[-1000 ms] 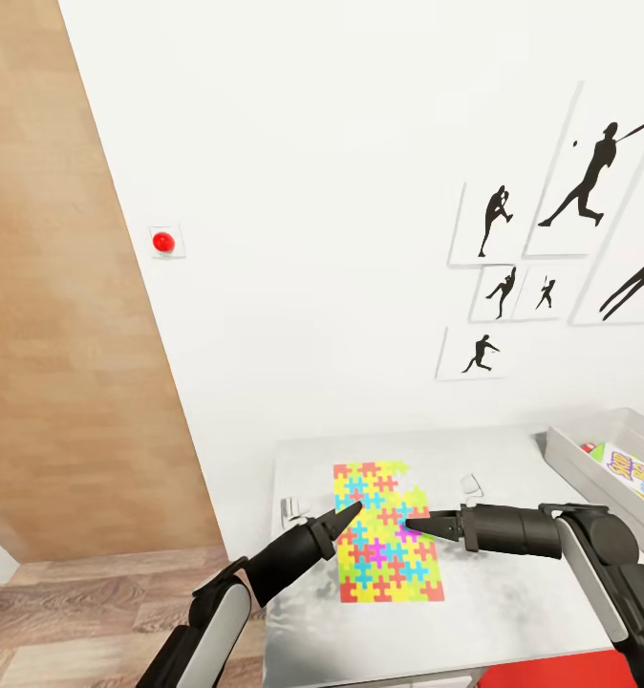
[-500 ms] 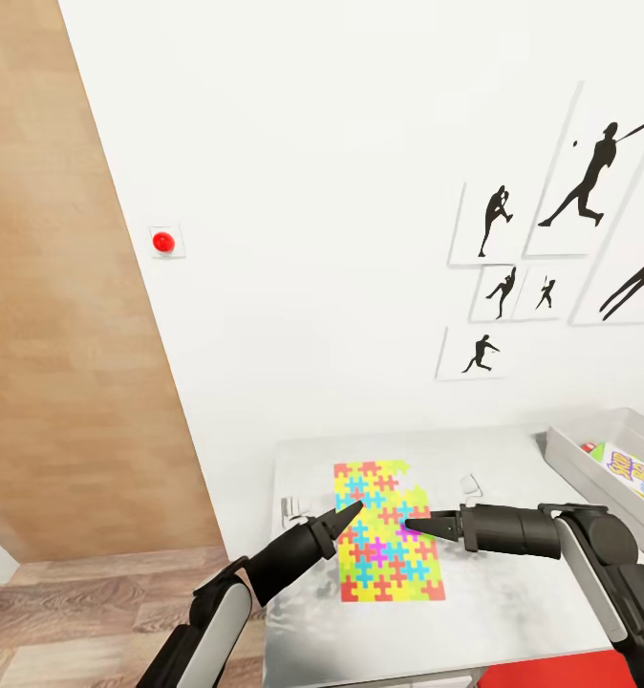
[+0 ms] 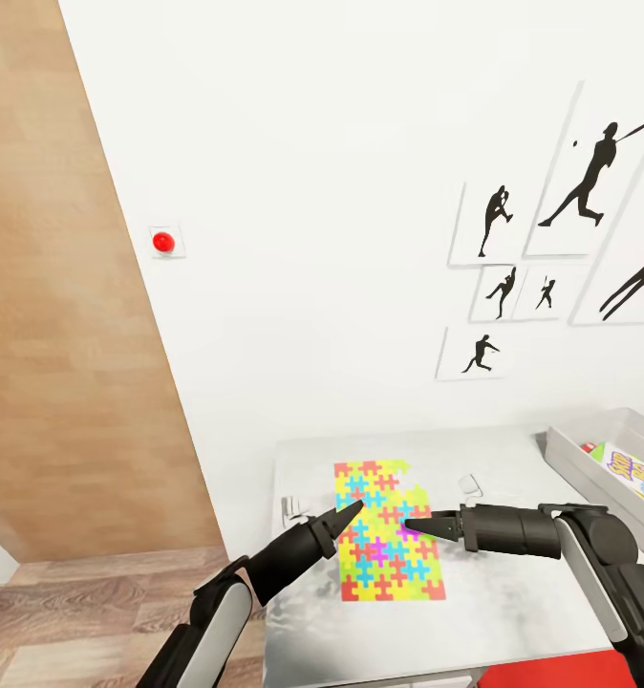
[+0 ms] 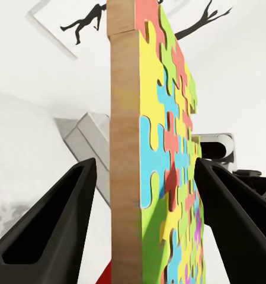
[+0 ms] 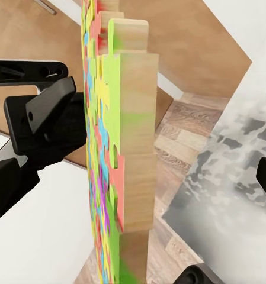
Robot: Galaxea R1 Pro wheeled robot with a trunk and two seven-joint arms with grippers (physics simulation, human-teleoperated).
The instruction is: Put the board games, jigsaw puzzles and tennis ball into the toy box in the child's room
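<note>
The jigsaw puzzles (image 3: 384,535) hang as a bright patch of interlocking pieces in the air above the pale grey table (image 3: 513,592); a stepped outline and two wooden edges (image 5: 133,118) suggest two overlapping squares. My left gripper (image 3: 351,511) is at the patch's left side, open, with the wooden edge (image 4: 124,148) standing between its fingers (image 4: 50,231) and gaps on both sides. Facing it from the right, my right gripper (image 3: 418,524) is open and level with the puzzle's edge. The grey toy box (image 3: 575,459) sits at the far right with a printed board game (image 3: 635,476) inside.
Two small white objects (image 3: 471,484) (image 3: 291,509) rest on the table near the puzzles. The white wall with black sports silhouettes (image 3: 570,220) rises behind. A brown wooden panel (image 3: 64,334) and plank floor are to the left. A red chair (image 3: 570,671) shows below the table's front edge.
</note>
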